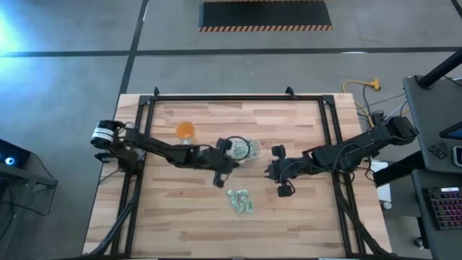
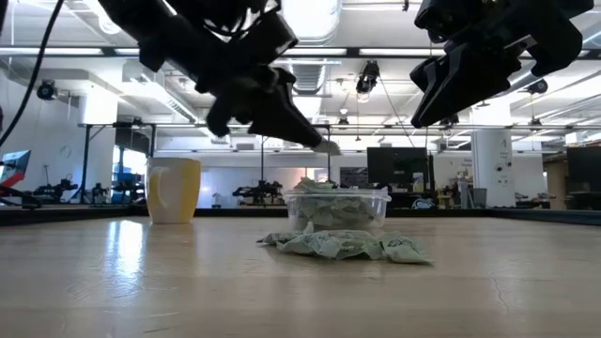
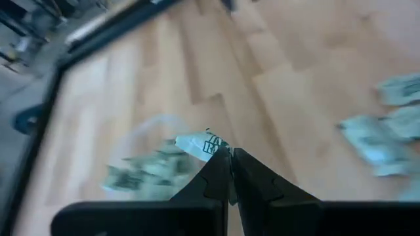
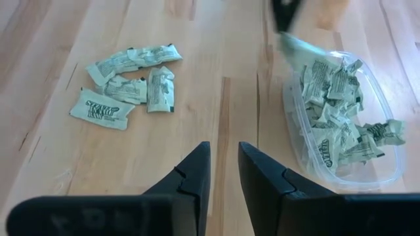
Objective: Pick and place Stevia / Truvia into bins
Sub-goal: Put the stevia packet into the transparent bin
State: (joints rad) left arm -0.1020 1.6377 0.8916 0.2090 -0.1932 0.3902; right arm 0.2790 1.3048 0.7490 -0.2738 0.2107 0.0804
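Observation:
The clear tub (image 1: pixel 246 149) stands mid-table, partly filled with green-and-white packets (image 4: pixel 338 111). A small pile of loose packets (image 1: pixel 240 200) lies on the wood toward the near edge; the right wrist view shows the same pile (image 4: pixel 128 82). My left gripper (image 3: pixel 228 157) hovers over the tub's left rim (image 2: pixel 293 199), shut on one packet (image 3: pixel 200 144). My right gripper (image 4: pixel 223 167) is nearly shut and empty, raised above the table just right of the tub, with bare wood under it. My left gripper pinches one packet by its end (image 3: pixel 215 148) between the two fingertips. The fingers slant down from the table's left. The packet (image 2: pixel 327 147) is lifted clear and sticks out past the tips, above the tub (image 2: pixel 338 211).
An orange-yellow cup (image 1: pixel 185 131) stands left of the tub toward the far edge. A black frame rail (image 1: pixel 238 97) runs around the tabletop. Bare wood lies between the loose pile and the near edge.

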